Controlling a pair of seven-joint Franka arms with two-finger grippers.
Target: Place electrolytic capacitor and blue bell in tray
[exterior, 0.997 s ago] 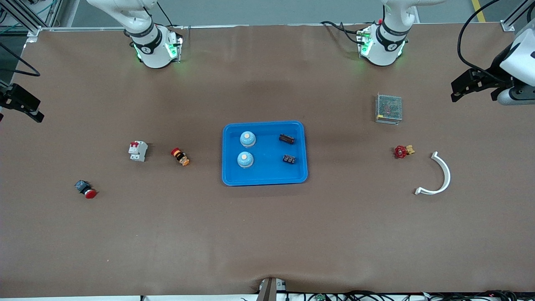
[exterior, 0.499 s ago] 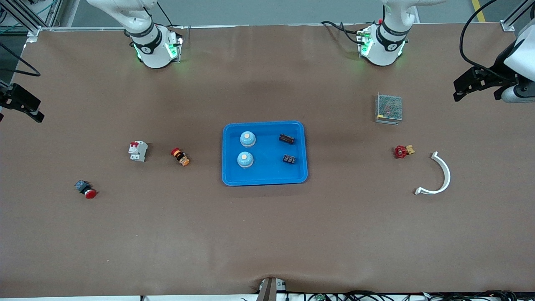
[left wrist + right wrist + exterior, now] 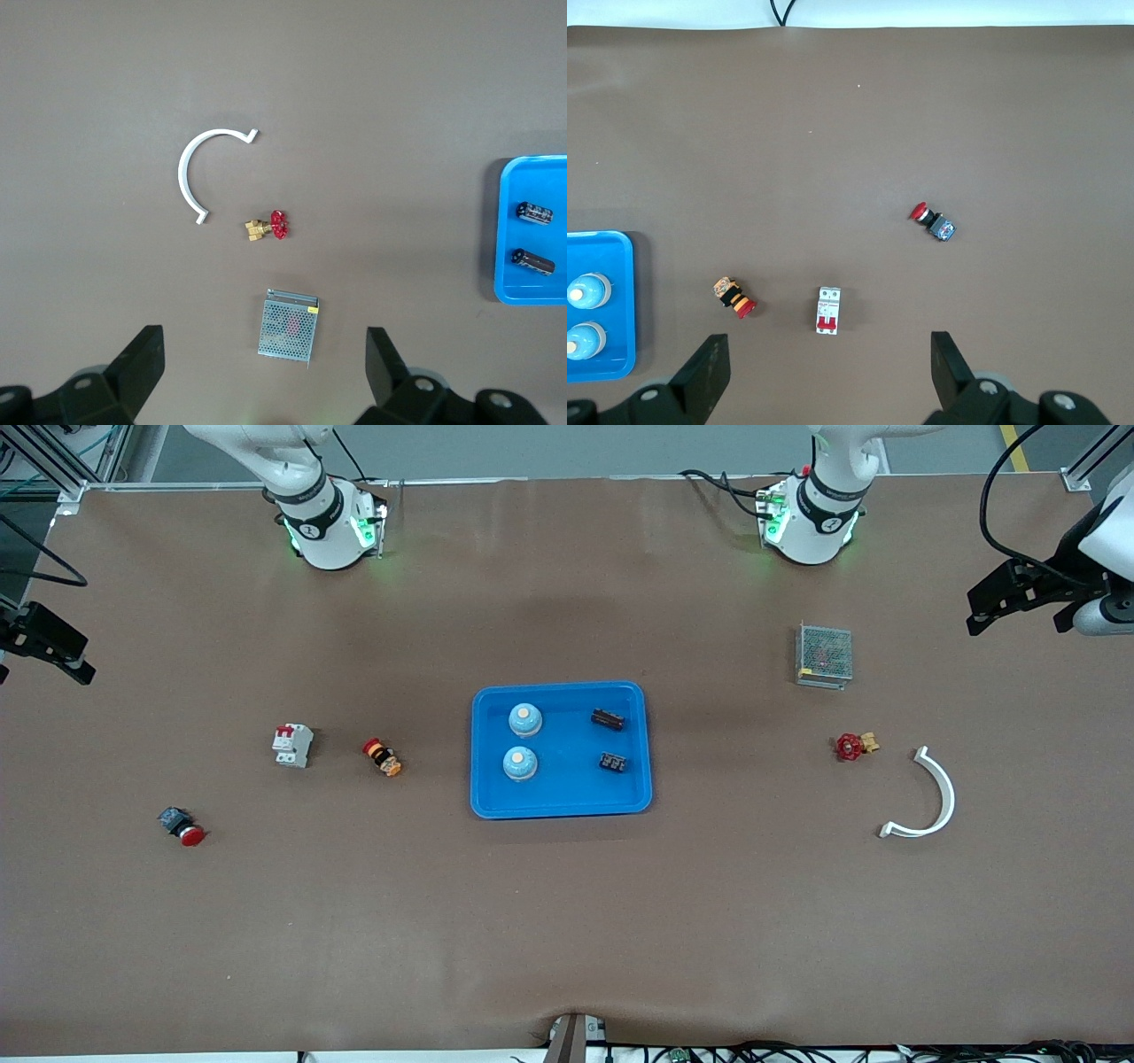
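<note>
A: Tray [image 3: 561, 806] contents? 
B: Two blue bells [image 3: 524, 719], two capacitors [image 3: 608, 718] inside. Placing looks done. 
A: Grippers? 
B: Left gripper [image 3: 1005, 598] and right gripper [image 3: 49, 646] spread, empty, well apart from tray. Next: park.

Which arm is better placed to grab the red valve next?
Left. The left gripper, open, hangs over the table end with the valve; the right gripper, also open, hangs over the right arm's end.

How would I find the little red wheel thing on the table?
Start at the grey mesh box toward the left arm's end of the table. Nearer the front camera sits the small valve, beside the white curved strip. Only it has a red wheel on a brass body.
</note>
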